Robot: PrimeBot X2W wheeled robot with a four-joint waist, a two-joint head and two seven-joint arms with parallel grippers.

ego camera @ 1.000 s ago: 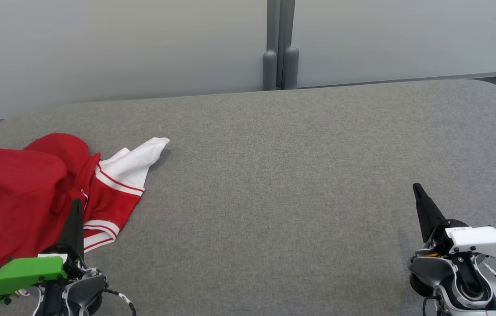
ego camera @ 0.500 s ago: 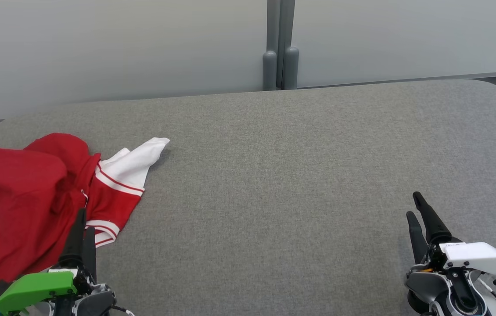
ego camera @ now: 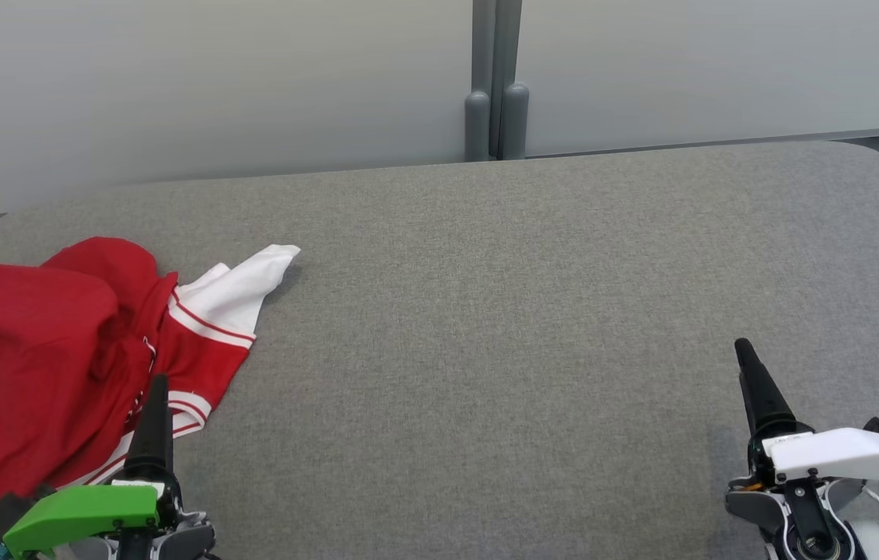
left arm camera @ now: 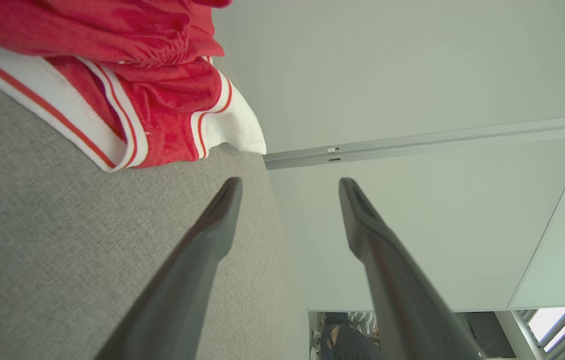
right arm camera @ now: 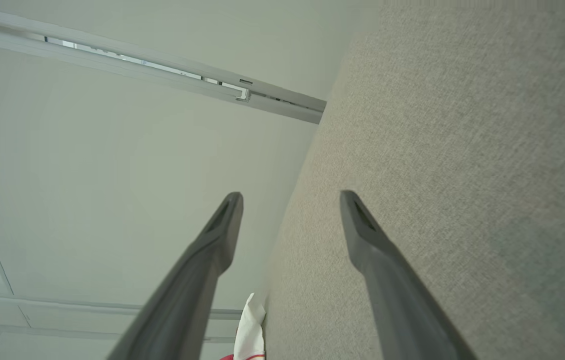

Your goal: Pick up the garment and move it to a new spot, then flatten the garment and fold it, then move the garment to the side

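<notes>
The red-and-white garment (ego camera: 43,350) lies crumpled at the frame's left on the worktop (ego camera: 486,311), partly cut off; the left claw (left arm camera: 287,182) gapes wide beside its hem; the right claw (right arm camera: 290,195), lower right, gapes wide too.

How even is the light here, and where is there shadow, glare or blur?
Head view: soft, even light, sharp; a faint shadow beside the white sleeve tip of the red garment. Left wrist view: the fingers of the left gripper blur near the lens; the window at lower right is blown out. Right wrist view: a darker band on the grey cushion.
</notes>
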